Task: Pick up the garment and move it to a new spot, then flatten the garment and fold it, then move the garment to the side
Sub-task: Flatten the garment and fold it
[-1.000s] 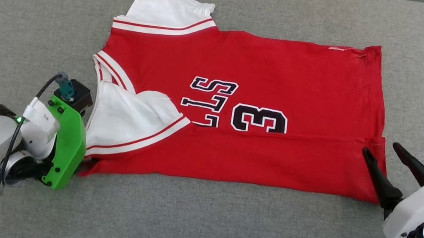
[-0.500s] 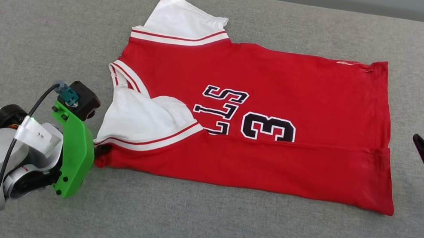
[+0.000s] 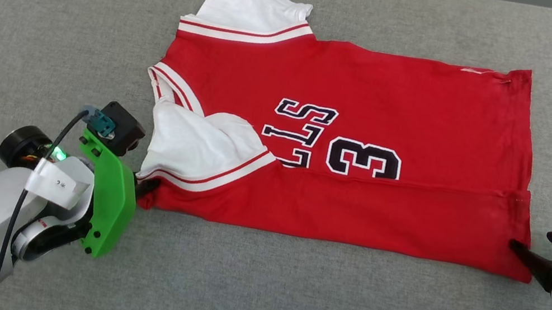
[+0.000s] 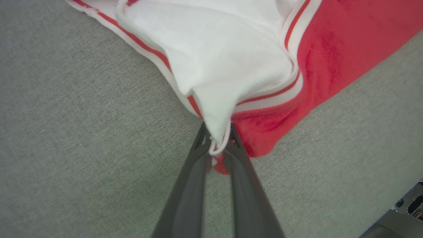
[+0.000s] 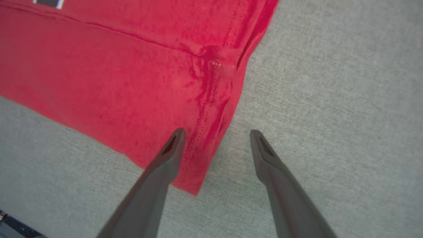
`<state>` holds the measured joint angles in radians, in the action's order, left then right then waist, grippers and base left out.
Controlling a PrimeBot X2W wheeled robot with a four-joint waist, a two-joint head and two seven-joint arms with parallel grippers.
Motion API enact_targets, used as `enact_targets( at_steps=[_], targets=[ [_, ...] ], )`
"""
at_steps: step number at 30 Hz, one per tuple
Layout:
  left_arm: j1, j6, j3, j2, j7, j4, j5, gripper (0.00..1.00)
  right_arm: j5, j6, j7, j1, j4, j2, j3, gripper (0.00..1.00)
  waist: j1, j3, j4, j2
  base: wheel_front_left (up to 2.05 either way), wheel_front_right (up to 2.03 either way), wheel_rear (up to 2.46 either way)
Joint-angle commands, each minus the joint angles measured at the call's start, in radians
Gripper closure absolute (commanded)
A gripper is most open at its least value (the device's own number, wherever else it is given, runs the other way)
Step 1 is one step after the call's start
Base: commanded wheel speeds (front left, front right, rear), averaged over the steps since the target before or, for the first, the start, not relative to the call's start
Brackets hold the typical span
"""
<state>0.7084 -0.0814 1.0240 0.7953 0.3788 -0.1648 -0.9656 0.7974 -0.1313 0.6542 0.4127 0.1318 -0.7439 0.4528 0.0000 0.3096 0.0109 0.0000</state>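
1. The garment lies flat on the grey tabletop, about midway between its left and right edges. The collar points to the left edge and the hem to the right edge.
2. The far sleeve sticks out toward the far edge of the tabletop.
3. The near sleeve is folded in over the red front.
4. The near long side of the garment is folded up over the front. The fold edge cuts across the lower part of the lettering.
5. The left gripper is at the garment's near left corner. Its fingers are pressed together, pinching a bunch of white sleeve cloth and red cloth.
6. The right gripper is at the garment's near right corner with its fingers spread wide. One fingertip is over the red cloth and the other over bare tabletop, so they straddle the hem. Whether the fingers touch the cloth cannot be told.
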Motion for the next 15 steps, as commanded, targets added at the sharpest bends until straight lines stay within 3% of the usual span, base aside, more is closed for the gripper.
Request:
enact_targets(
  at_steps=[1,10,11,12,15],
  targets=[
    [0.008,0.009,-0.003,-0.003,-0.008,0.003,0.012,1.0,0.008,0.001,-0.009,0.019,0.027,0.015,0.012,0.0,0.0,0.02,0.009,0.0,0.0,0.0,0.0],
    [0.002,0.015,-0.001,-0.015,-0.037,-0.006,0.022,1.0,0.032,0.001,-0.039,-0.01,0.151,0.067,0.16,0.0,0.0,0.04,0.018,0.0,0.0,0.0,0.0],
    [-0.002,0.015,0.0,-0.016,-0.04,-0.01,0.021,1.0,0.037,0.001,-0.058,-0.008,0.16,0.068,0.164,0.69,0.0,0.037,0.016,0.0,0.0,0.0,0.0],
    [-0.006,0.016,0.001,-0.016,-0.042,-0.012,0.02,1.0,0.039,0.001,-0.074,-0.005,0.164,0.067,0.168,1.0,0.0,0.033,0.014,0.0,0.0,0.0,0.0],
    [-0.021,0.016,0.002,-0.017,-0.052,-0.024,0.012,1.0,0.047,0.001,-0.137,0.008,0.165,0.054,0.173,1.0,0.0,0.011,0.01,0.0,0.0,0.0,0.0]
  ],
)
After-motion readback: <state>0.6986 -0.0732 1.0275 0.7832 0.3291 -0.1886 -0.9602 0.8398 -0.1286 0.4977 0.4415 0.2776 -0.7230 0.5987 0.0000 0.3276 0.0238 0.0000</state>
